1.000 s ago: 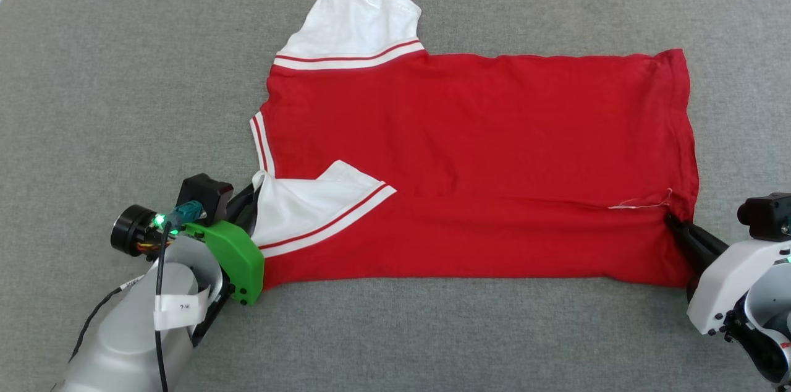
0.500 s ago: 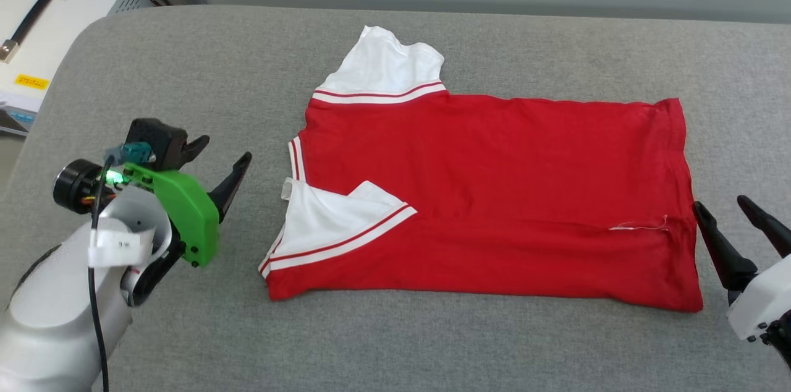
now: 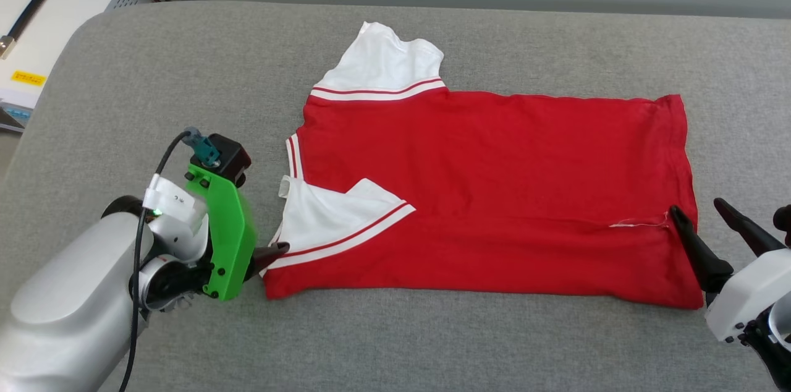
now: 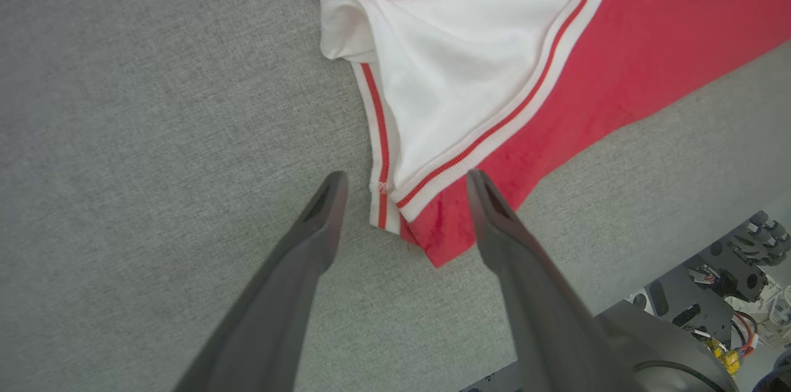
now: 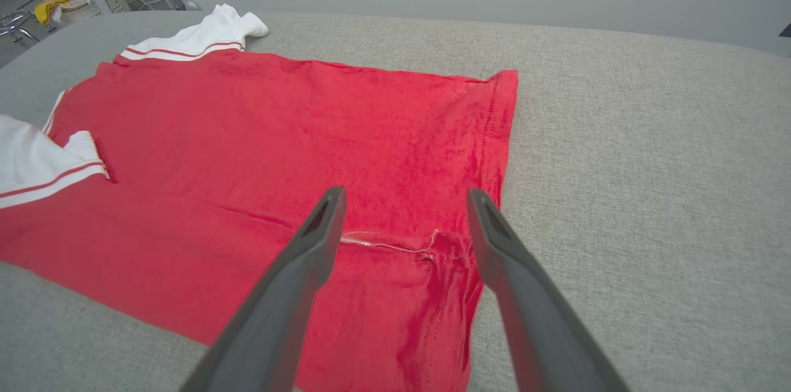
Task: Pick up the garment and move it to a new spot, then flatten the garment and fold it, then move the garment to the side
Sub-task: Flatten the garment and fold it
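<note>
The garment [image 3: 494,194] is a red T-shirt with white sleeves, lying flat and lengthwise on the grey padded surface [image 3: 432,342]. Its near sleeve [image 3: 327,216] is folded onto the red body; the far sleeve [image 3: 383,64] sticks out at the back. My left gripper [image 3: 272,253] is open at the garment's near left corner, and in the left wrist view its fingers [image 4: 406,177] straddle the striped trim [image 4: 380,194] there. My right gripper [image 3: 697,209] is open over the hem at the right end, above a loose white thread [image 5: 383,245]. Neither holds anything.
A white equipment case [image 3: 37,8] stands beyond the surface's far left corner. The surface's front edge and parts of my base [image 4: 710,293] show in the left wrist view. A wall runs behind the surface, with clutter [image 5: 55,2] on the floor at far left.
Both grippers were shut on the garment's two ends and have opened, letting go. The head camera tilted up. The left gripper drew back, then turned to the near left corner.
</note>
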### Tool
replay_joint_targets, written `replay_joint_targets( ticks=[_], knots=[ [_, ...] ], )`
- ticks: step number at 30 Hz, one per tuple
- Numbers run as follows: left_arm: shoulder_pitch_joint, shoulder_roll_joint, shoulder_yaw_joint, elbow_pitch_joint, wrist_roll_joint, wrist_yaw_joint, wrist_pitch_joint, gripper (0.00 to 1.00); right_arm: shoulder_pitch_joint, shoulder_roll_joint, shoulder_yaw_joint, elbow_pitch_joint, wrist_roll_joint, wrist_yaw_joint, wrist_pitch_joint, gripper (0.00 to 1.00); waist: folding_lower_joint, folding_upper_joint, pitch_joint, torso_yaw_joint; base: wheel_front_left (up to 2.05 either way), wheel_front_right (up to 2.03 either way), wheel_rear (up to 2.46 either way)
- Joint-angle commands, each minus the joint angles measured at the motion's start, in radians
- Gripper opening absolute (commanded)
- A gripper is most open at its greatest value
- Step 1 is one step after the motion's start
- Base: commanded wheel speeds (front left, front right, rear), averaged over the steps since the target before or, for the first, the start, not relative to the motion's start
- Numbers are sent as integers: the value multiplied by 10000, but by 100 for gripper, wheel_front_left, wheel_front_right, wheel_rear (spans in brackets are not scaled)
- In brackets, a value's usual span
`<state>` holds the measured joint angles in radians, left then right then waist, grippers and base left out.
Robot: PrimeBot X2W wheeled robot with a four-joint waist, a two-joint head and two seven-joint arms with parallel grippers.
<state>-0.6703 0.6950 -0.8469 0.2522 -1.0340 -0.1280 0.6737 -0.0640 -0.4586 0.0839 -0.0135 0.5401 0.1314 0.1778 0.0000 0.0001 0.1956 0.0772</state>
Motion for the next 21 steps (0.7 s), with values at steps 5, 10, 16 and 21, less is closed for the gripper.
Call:
replay_joint_targets(
  ticks=[5, 10, 16, 21],
  knots=[
    [122, -108, -521, 491, 67, -25, 320, 100, -476, 39, 289, 199, -5, -7, -5, 100, 0, -1, 373, -329, 0, 0, 0],
    [263, -160, -951, 1134, 288, -25, 82, 100, -750, 57, 523, 373, 9, -7, -76, 100, 0, -1, 640, -524, 0, 0, 0],
    [510, -411, -1427, 1511, 9, -26, -257, 100, -952, 28, 660, 550, 64, -7, -142, 100, 0, -1, 744, -612, 0, 0, 0],
    [500, -390, -1499, 1280, -321, -26, -1212, 0, -1166, -274, 641, 509, -14, -7, -4, 100, 0, -1, 548, -590, 0, 0, 0]
  ],
)
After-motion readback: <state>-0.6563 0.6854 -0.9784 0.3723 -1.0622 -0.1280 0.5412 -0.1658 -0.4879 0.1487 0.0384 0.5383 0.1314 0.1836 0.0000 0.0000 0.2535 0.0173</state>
